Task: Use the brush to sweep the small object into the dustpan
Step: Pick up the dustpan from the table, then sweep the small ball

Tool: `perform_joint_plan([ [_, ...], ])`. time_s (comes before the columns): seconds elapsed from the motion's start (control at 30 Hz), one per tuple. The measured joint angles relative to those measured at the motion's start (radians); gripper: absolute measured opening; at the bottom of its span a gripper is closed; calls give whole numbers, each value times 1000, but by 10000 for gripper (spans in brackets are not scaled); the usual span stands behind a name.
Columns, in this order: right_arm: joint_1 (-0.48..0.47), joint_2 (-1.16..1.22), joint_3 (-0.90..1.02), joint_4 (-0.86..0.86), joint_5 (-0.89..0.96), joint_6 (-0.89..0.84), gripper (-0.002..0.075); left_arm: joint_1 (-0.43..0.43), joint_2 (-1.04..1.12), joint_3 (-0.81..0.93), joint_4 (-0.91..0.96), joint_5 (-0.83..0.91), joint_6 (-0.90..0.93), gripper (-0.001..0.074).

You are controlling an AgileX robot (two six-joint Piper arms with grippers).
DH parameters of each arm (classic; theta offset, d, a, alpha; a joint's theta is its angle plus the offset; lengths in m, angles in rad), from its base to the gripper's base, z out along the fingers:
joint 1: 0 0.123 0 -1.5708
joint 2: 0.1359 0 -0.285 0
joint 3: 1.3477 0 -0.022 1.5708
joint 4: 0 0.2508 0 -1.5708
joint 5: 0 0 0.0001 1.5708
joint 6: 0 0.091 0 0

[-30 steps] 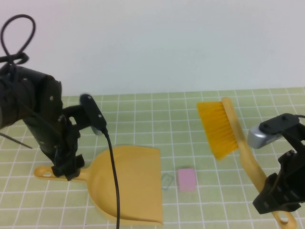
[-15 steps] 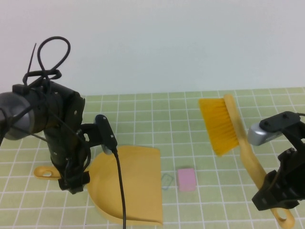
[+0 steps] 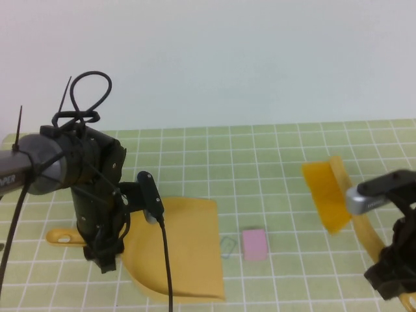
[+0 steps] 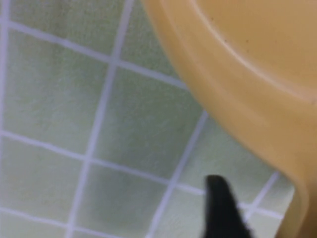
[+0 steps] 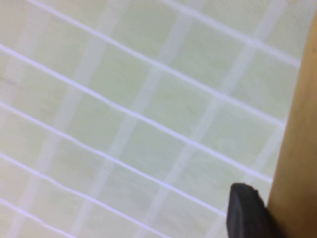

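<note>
Nearest, the right gripper (image 3: pixel 393 286) at the mat's (image 3: pixel 273 195) near right corner is clenched on the brush's (image 3: pixel 341 195) smooth handle, its bristle block aloft – a tilted stroke could skip over the block (image 3: pixel 254 244). That pink cube lies just right of the flat glossy pan (image 3: pixel 188 253), a wire clip (image 3: pixel 228 247) between. The left gripper (image 3: pixel 106 257) straddles the pan's thin handle near the left edge, whether grasping I cannot tell – an unpinned pan may slide.

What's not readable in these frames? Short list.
- Left gripper, high view: jaws hidden behind its own wrist, over the dustpan handle.
- Right gripper, high view: cut by frame corner; brush handle end out of sight.
- Wire clip beside small object: too small for detail.
</note>
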Motion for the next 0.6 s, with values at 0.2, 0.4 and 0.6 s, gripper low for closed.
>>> perform_joint_plan([
  [0.2, 0, 102, 0, -17, 12, 48, 173, -42, 0, -1, 108, 6, 2, 218],
  [0.4, 0, 123, -21, 43, 13, 59, 173, -134, 0, -1, 147, 75, -46, 216],
  [0.6, 0, 129, -35, 68, 53, 59, 173, -194, 0, -1, 179, 63, -68, 216],
])
